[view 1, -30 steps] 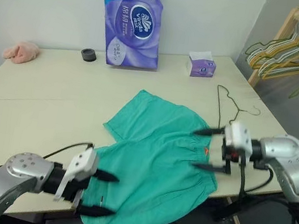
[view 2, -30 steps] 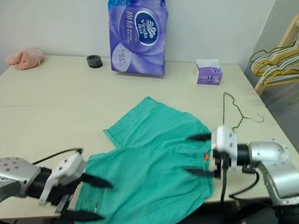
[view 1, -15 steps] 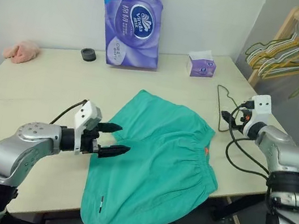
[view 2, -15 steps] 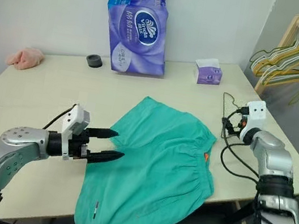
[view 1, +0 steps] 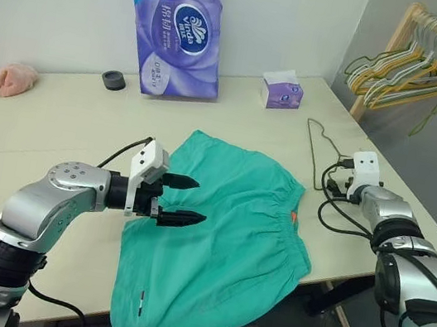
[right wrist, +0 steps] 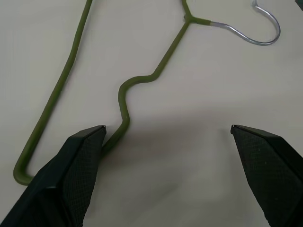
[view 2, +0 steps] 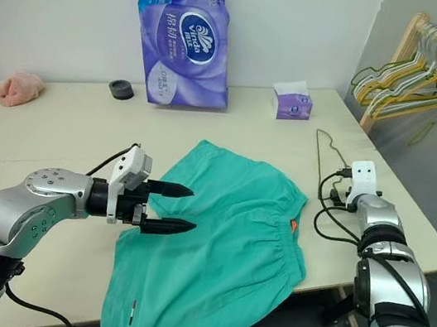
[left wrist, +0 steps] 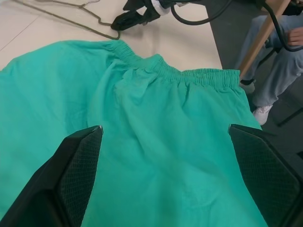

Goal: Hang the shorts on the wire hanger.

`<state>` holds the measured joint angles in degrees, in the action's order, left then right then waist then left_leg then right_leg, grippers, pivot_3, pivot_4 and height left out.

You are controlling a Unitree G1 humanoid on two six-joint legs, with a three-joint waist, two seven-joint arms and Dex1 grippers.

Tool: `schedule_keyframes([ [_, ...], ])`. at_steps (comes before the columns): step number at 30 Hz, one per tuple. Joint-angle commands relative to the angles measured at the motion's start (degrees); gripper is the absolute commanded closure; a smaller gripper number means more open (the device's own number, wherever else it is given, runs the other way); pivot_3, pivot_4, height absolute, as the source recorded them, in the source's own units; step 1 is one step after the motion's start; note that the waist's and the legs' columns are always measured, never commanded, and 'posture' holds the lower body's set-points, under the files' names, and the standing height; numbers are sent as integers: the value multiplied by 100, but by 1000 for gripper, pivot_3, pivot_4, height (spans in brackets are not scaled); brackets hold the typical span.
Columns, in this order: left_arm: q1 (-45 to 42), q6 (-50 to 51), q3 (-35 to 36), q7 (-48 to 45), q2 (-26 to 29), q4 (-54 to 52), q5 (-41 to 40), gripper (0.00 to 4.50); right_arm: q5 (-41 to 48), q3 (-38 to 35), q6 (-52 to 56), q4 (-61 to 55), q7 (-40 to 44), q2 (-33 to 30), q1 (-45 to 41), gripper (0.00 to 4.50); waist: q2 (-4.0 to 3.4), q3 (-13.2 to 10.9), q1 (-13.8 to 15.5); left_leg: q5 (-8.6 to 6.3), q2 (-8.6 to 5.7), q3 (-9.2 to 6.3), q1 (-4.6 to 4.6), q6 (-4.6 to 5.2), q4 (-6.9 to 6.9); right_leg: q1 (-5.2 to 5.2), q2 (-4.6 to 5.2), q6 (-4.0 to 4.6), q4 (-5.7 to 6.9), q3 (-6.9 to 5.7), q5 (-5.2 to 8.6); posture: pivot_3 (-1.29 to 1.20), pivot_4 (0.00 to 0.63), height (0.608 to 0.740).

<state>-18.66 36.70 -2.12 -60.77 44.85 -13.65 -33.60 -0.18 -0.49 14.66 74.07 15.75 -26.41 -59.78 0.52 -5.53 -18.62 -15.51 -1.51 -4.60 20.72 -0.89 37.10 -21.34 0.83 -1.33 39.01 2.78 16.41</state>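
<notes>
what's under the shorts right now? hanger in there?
No. The shorts lie flat on the table, one leg hanging over its near edge. The wire hanger lies bare beside them. Whatever the fabric covers is hidden.

The right gripper (view 1: pixel 335 181) now sits low over the wire hanger (view 1: pixel 315 150) at the table's right edge, having swung away from the shorts (view 1: pixel 224 232). The left gripper (view 1: pixel 185 200) has risen from the near edge to hover over the shorts' left side.

On the table: one pair of teal-green fabric shorts (view 1: pixel 220 231), one olive wire hanger (view 1: pixel 315 150), one purple tissue pack (view 1: pixel 176 29), one small tissue box (view 1: pixel 282 91), one black ring (view 1: pixel 114 80), one pink cloth lump (view 1: pixel 8 79).
</notes>
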Motion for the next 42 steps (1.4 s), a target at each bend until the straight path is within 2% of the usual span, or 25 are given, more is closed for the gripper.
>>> schedule_keyframes([
  [1,-109,-165,49,-44,-28,-51,76,0,-166,10,137,117,251,21,-127,615,1,0,-4,0,0,0,1,0,0,0,0,0,0,0,0,-285,56,740],
  [6,-78,-335,-46,-89,-77,4,238,0,-576,320,235,166,644,-62,-98,2373,0,3,-2,0,0,-3,1,0,2,2,1,0,-1,-3,0,-294,53,740],
  [12,-26,-419,-80,-115,-139,-33,340,0,-868,562,404,175,1303,-511,263,4432,18,20,140,0,-5,-10,1,-1,10,9,5,-1,-3,-10,0,-296,49,740],
  [23,-17,-522,-166,-231,-262,23,414,0,-761,520,912,-568,2811,-1272,870,4475,31,30,297,-2,-17,-24,7,-1,48,29,15,-6,-4,-24,-1,-326,61,740],
  [27,-18,-558,-245,-294,-303,29,421,0,-727,639,1293,-1694,3608,-1684,1588,4475,34,32,335,-4,-17,-31,10,-2,56,30,15,-8,-4,-30,1,-338,64,740],
  [31,-8,-543,-276,-306,-367,-27,408,0,-577,552,1658,-2740,3828,-1930,2084,4475,35,33,354,-6,-16,-36,10,-4,69,36,15,-17,-4,-34,6,-340,64,740],
  [35,-37,-494,-256,-275,-451,-93,339,0,-334,174,1739,-3309,3515,-1927,2136,4475,33,32,337,-7,-15,-35,9,-6,71,37,15,-37,-4,-33,17,-341,64,740],
  [38,-80,-439,-236,-229,-513,-149,299,0,-107,-156,1901,-3487,3201,-1830,1996,3857,30,29,292,-7,-15,-30,13,-6,70,31,15,-36,-3,-28,17,-334,62,740],
  [42,-111,-395,-234,-152,-568,-215,325,0,118,-471,2053,-3666,2837,-1785,1847,2509,13,19,264,-8,-15,-20,18,-5,69,22,15,-26,-1,-19,11,-315,61,740],
])
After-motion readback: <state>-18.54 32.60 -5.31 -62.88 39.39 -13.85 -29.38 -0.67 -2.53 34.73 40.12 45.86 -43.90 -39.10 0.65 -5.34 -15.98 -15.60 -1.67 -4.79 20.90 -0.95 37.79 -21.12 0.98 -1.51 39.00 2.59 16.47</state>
